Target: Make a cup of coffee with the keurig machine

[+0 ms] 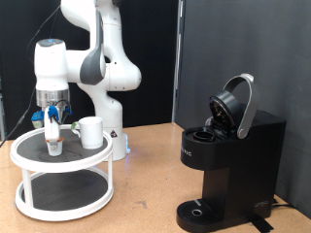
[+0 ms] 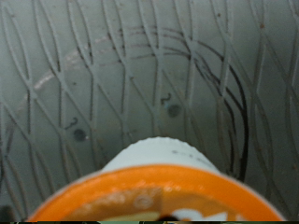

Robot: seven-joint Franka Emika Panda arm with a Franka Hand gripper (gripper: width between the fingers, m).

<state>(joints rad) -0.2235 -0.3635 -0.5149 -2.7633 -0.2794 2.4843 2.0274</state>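
Hand [image 1: 52, 124] hangs over the white two-tier stand [image 1: 29, 153] at exterior view's left, fingers narrow on a small pod [image 1: 53, 146] w/ orange rim. Cup [image 1: 91, 132] sits beside it on the top tier. Keurig machine [image 1: 238, 155] – lid up, prob. for loading – stands on the bench [image 1: 146, 194], well apart. Logo too small to read.

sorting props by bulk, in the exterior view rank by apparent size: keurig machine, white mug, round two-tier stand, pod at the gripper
1. keurig machine
2. two-tier stand, which looks close in size to the machine, so this order is unsure
3. white mug
4. pod at the gripper, smallest
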